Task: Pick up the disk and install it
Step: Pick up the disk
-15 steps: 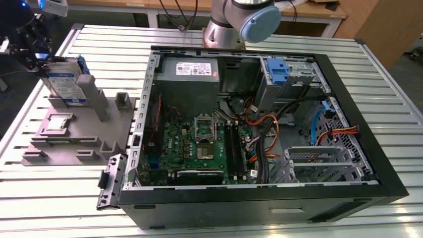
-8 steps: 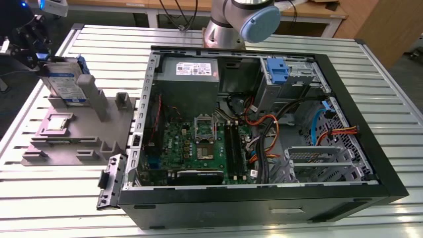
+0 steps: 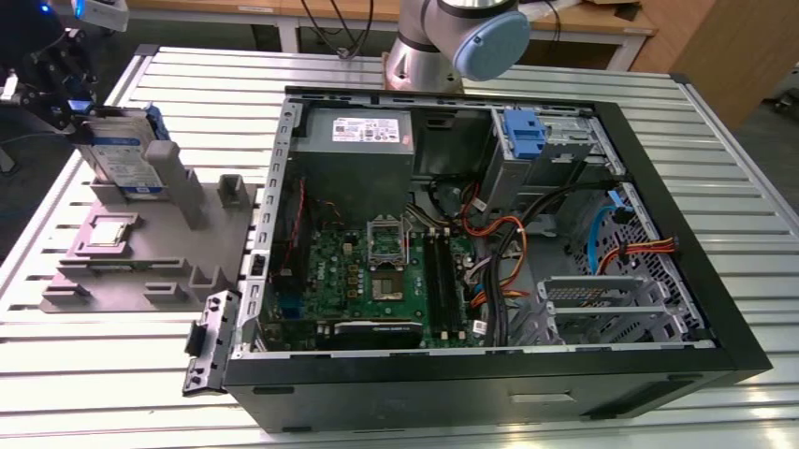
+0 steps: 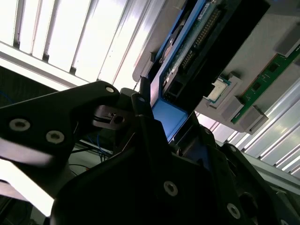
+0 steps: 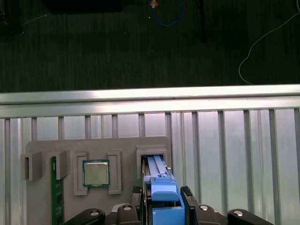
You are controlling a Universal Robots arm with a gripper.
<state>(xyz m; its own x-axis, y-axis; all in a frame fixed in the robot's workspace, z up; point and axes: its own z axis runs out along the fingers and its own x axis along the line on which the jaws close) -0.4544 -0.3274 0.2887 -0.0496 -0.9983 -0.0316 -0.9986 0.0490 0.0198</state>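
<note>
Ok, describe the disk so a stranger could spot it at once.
On the exterior view's left, beside the open black computer case, sits a grey fixture block. The flat silver-metal hard drive with a blue plastic frame stands on edge in it, the black end effector at its top. Unlike the square processor chip lying flat, it carries a white-and-blue label.

The computer case (image 3: 474, 393) lies open on the bench (image 3: 112, 374), filling the middle and the exterior view's right. The holder (image 3: 150, 253) sits just beside it, on the exterior view's left. The disk (image 3: 123, 154) stands on edge in a slot at the holder's far end, with the pincer (image 3: 88, 112) at its upper end. The processor chip (image 3: 110, 229) lies in a recess nearer the camera. Inside the case, the power supply (image 3: 362, 140) occupies the far corner nearest the holder, with the motherboard (image 3: 374, 271) in front of it and the drive cage (image 3: 600, 299) toward the exterior view's right
</note>
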